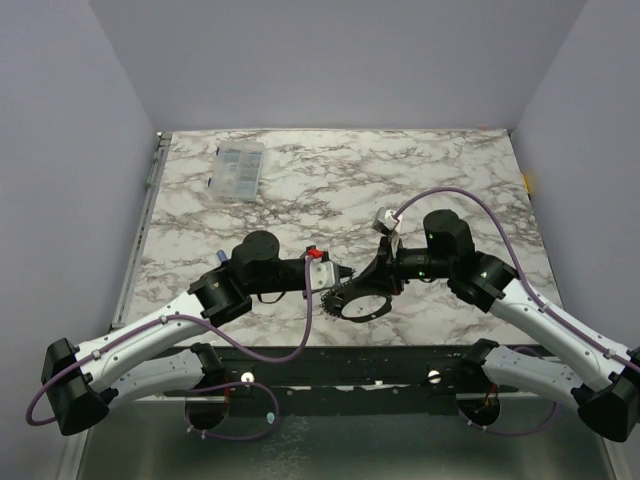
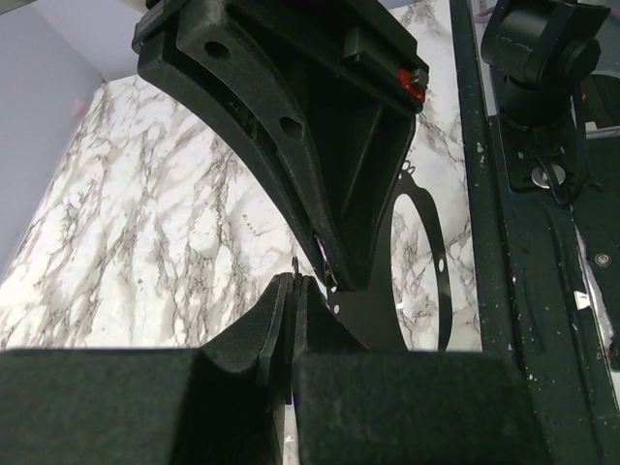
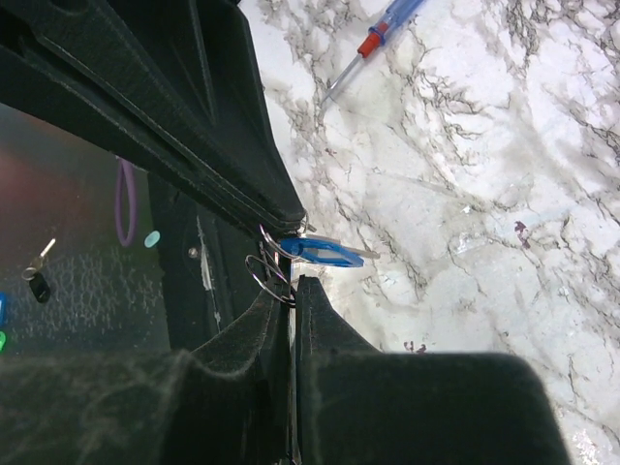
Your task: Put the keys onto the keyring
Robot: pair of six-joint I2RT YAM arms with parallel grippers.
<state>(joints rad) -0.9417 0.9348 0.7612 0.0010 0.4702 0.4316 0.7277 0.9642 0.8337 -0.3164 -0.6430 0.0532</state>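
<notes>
Both grippers meet tip to tip over the table's near middle. In the right wrist view my right gripper (image 3: 294,284) is shut on the lower coil of the keyring's thin metal ring (image 3: 260,268). The ring's upper coil runs through the head of a blue key (image 3: 325,252) and up into the tip of my left gripper (image 3: 295,215). My left gripper (image 2: 294,282) is shut, with a sliver of wire poking out of its tip. A flat dark plate with a cutout shows under the grippers (image 1: 345,274). A second small key (image 3: 39,281) lies below the table's near edge.
A clear plastic box (image 1: 238,168) stands at the back left. A red-and-blue-handled tool (image 3: 373,39) lies on the marble left of the arms. The right gripper body (image 2: 320,126) fills the space just ahead of my left fingers. The table's near edge (image 1: 330,350) is close behind.
</notes>
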